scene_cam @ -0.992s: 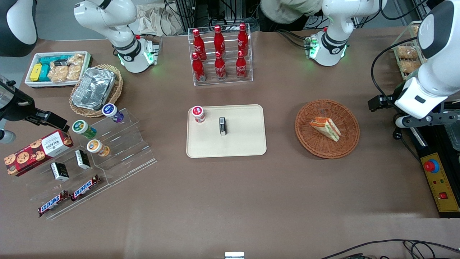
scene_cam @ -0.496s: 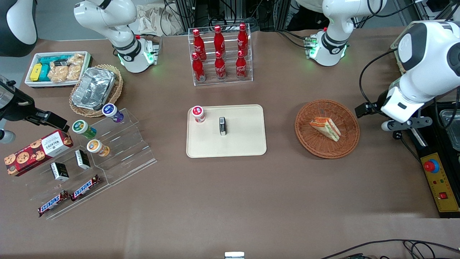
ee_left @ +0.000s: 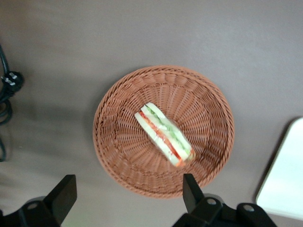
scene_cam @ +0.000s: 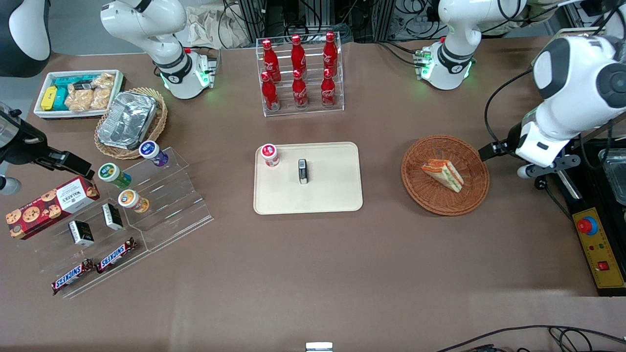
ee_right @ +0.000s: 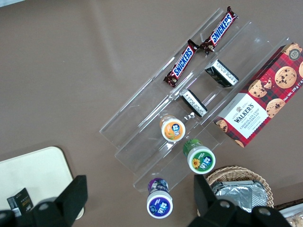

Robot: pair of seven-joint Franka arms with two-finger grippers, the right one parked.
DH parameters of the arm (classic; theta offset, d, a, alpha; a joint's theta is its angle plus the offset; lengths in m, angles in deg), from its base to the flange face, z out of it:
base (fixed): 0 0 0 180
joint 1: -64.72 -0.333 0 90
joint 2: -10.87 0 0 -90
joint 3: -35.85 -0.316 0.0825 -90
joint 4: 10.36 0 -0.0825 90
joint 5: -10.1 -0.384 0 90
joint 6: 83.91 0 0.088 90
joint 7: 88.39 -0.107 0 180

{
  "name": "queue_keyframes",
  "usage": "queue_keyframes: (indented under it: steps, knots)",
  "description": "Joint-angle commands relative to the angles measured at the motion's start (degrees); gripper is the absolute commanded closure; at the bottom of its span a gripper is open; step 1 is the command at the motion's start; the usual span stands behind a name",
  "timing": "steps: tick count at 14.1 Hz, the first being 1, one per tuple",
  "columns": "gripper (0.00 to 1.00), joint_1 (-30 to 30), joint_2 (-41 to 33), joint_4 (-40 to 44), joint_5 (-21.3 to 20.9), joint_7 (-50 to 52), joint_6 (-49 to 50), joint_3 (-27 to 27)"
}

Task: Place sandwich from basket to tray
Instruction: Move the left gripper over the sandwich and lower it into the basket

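Note:
The sandwich [scene_cam: 443,174] is a white triangular wedge lying in the round reddish-brown wicker basket [scene_cam: 430,203]. In the left wrist view the sandwich [ee_left: 164,134] shows its red and green filling, in the middle of the basket [ee_left: 118,156]. My left gripper [scene_cam: 491,150] hangs above the table beside the basket's rim, toward the working arm's end. It is open and empty, and its two black fingers stand wide apart [ee_left: 129,182]. The cream-beige tray [scene_cam: 332,195] lies at the table's middle, and its corner shows in the wrist view [ee_left: 284,179].
A red-capped cup [scene_cam: 269,155] and a small black box [scene_cam: 303,171] stand on the tray. A clear rack of red cola bottles [scene_cam: 299,73] stands farther from the camera than the tray. A control box with a red button [scene_cam: 599,244] sits near the working arm.
The left arm has come down, bringing the gripper closer to the basket's rim. The sandwich, basket and tray have not moved.

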Motion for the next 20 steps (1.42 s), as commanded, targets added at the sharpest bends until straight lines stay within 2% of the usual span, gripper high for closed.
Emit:
queue_keyframes:
  steps: [1, 3, 9, 14, 20]
  knots:
    - [0.01, 0.3, -2.3, -7.4, 0.6, 8.2, -7.5, 0.8]
    - [0.01, 2.6, -1.0, -10.0, -0.1, 15.7, -11.1, 0.8]
    - [0.01, 3.0, 4.1, -11.6, -0.4, 32.8, -19.3, 1.9]
    - [0.01, 3.0, 6.6, -16.2, -0.4, 37.5, -27.8, 3.9]
    - [0.01, 3.0, 9.8, -16.8, -0.4, 38.5, -29.2, 4.7]
